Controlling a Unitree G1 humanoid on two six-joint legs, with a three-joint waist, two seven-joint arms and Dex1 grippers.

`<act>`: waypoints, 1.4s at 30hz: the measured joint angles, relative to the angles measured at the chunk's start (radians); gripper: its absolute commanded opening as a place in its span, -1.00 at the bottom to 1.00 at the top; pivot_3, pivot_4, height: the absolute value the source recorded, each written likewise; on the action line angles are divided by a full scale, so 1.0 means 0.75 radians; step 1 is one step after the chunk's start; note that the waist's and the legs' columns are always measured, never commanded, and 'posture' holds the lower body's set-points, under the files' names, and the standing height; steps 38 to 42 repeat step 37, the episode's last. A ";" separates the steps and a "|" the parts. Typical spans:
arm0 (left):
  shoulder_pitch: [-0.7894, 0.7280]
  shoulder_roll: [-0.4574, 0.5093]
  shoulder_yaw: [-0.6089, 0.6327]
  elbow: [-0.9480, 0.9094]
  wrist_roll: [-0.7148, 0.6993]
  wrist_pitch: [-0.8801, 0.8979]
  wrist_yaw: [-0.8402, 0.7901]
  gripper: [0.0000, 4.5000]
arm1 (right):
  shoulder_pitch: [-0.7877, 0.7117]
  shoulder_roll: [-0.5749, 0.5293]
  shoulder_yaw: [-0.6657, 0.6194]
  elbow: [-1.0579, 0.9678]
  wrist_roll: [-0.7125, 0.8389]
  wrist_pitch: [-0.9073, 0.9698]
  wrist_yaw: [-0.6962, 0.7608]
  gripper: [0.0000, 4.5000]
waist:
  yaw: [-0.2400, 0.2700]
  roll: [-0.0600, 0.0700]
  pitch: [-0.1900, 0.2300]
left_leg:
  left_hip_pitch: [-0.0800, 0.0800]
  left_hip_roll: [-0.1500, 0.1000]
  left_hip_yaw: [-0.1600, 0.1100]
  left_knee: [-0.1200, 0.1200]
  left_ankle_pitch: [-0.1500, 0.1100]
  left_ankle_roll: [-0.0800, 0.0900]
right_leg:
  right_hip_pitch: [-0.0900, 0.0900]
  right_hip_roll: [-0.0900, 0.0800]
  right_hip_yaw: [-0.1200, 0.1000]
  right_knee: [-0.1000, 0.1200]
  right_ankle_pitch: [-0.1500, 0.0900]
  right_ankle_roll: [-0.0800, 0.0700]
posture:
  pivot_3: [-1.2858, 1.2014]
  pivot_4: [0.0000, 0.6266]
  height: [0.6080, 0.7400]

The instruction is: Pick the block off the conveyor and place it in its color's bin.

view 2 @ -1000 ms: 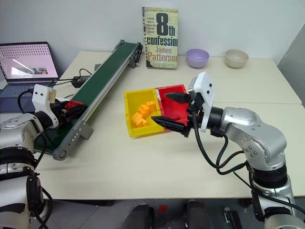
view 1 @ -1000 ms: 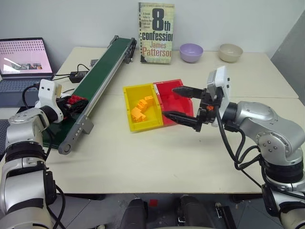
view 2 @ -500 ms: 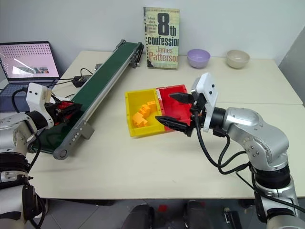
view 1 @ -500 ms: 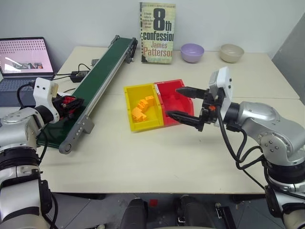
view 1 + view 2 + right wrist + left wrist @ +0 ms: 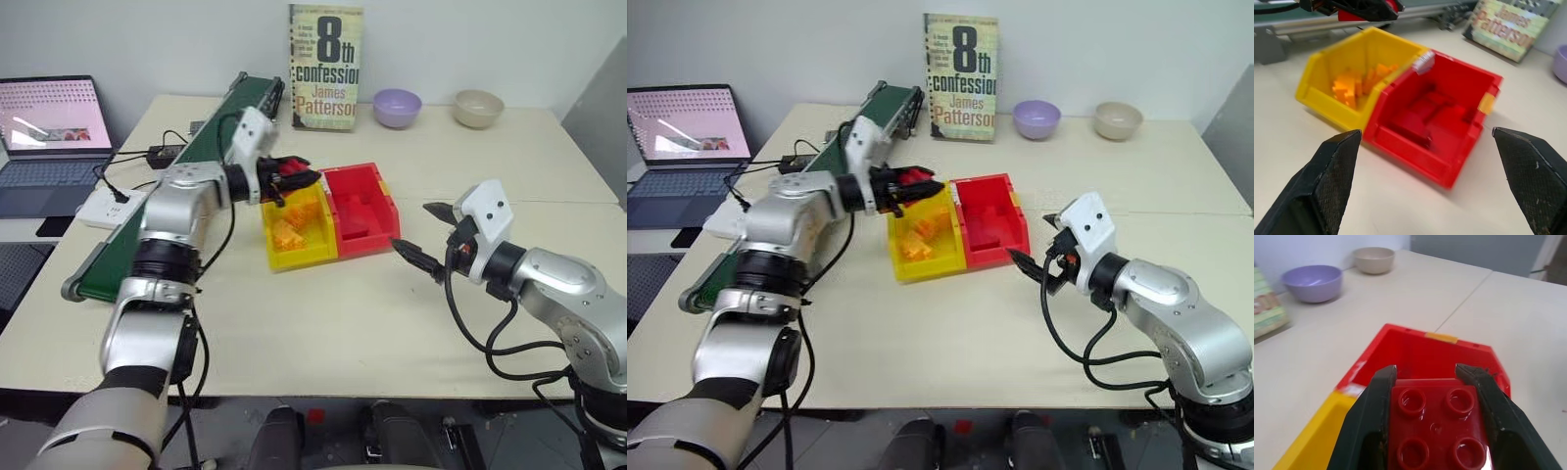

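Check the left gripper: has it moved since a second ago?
Yes. The left gripper, shut on the red block, swung from the conveyor's near end rightward to above the yellow tray, short of the red bin.

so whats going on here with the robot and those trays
The robot is sorting toy bricks by colour. Its left gripper is shut on a red block and holds it above the yellow tray, short of the red bin where it belongs. The right gripper hangs open over the table beside the red bin, holding nothing. The green conveyor runs along the robot's left side.
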 measured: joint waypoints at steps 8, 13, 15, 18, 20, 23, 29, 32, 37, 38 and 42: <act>-0.221 -0.223 -0.090 0.544 0.161 -0.380 -0.019 0.00 | 0.120 0.115 -0.039 -0.175 -0.002 0.107 -0.196 1.00 | -0.009 0.000 0.000 | 0.000 0.000 0.000 0.000 0.000 0.000 | -0.001 0.006 0.000 0.000 -0.003 0.005 | 0.03 -0.52 1.00; -0.322 -0.264 -0.050 0.721 0.189 -0.494 0.010 0.50 | 0.122 0.126 -0.079 -0.220 -0.001 0.155 -0.251 1.00 | -0.002 0.000 0.000 | -0.001 0.000 0.000 0.000 0.000 0.000 | -0.001 0.006 -0.001 0.000 -0.003 0.006 | 0.03 -0.52 1.00; -0.338 -0.271 -0.042 0.762 0.202 -0.516 0.016 0.65 | 0.121 0.126 -0.091 -0.227 0.001 0.171 -0.262 1.00 | -0.002 0.000 0.000 | -0.001 0.000 0.000 0.000 0.000 0.000 | -0.001 0.006 -0.001 -0.001 -0.003 0.005 | 0.03 -0.52 1.00; -0.344 -0.266 -0.021 0.792 0.212 -0.540 0.015 0.94 | 0.111 0.125 -0.111 -0.228 0.003 0.186 -0.261 1.00 | -0.002 0.000 0.000 | -0.001 0.000 0.000 0.000 0.000 0.000 | -0.001 0.006 -0.001 -0.001 -0.003 0.005 | 0.03 -0.52 1.00; -0.346 -0.257 -0.008 0.793 0.213 -0.541 0.013 0.98 | 0.102 0.122 -0.115 -0.227 0.003 0.186 -0.259 1.00 | -0.003 0.000 0.000 | -0.001 0.000 0.000 0.000 0.000 0.000 | -0.001 0.006 -0.001 0.000 -0.003 0.005 | 0.03 -0.52 1.00; -0.355 -0.199 0.009 0.791 0.212 -0.538 -0.010 0.98 | 0.078 0.098 -0.114 -0.218 0.007 0.185 -0.231 1.00 | -0.006 0.000 0.000 | -0.001 0.000 0.000 0.000 0.000 0.000 | -0.001 0.006 -0.001 0.000 -0.003 0.005 | 0.03 -0.52 1.00; -0.206 0.150 0.013 0.563 0.232 -0.441 -0.228 0.98 | -0.006 -0.031 -0.097 -0.078 0.013 0.118 -0.041 1.00 | -0.034 0.001 0.000 | 0.004 0.003 -0.001 -0.003 0.000 0.000 | -0.001 0.009 0.000 0.002 -0.002 0.001 | 0.03 -0.52 1.00; 0.027 0.295 0.019 0.254 0.201 -0.276 -0.328 0.98 | -0.078 -0.077 -0.061 0.020 0.032 0.052 0.105 1.00 | -0.038 0.002 0.001 | 0.002 0.005 -0.004 -0.002 0.000 0.000 | -0.002 0.008 0.001 0.002 -0.001 -0.001 | 0.03 -0.52 1.00; 0.317 0.455 0.092 -0.247 0.105 -0.004 -0.345 0.98 | -0.171 -0.123 -0.010 0.171 0.049 -0.050 0.289 1.00 | -0.027 0.002 0.001 | 0.000 0.007 -0.004 -0.001 0.000 0.000 | -0.002 0.005 0.001 0.002 -0.001 -0.001 | 0.03 -0.52 1.00; 0.317 0.455 0.092 -0.247 0.105 -0.004 -0.345 0.98 | -0.171 -0.123 -0.010 0.171 0.049 -0.050 0.289 1.00 | -0.027 0.002 0.001 | 0.000 0.007 -0.004 -0.001 0.000 0.000 | -0.002 0.005 0.001 0.002 -0.001 -0.001 | 0.03 -0.52 1.00; 0.317 0.455 0.092 -0.247 0.105 -0.004 -0.345 0.98 | -0.171 -0.123 -0.010 0.171 0.049 -0.050 0.289 1.00 | -0.027 0.002 0.001 | 0.000 0.007 -0.004 -0.001 0.000 0.000 | -0.002 0.005 0.001 0.002 -0.001 -0.001 | 0.03 -0.52 1.00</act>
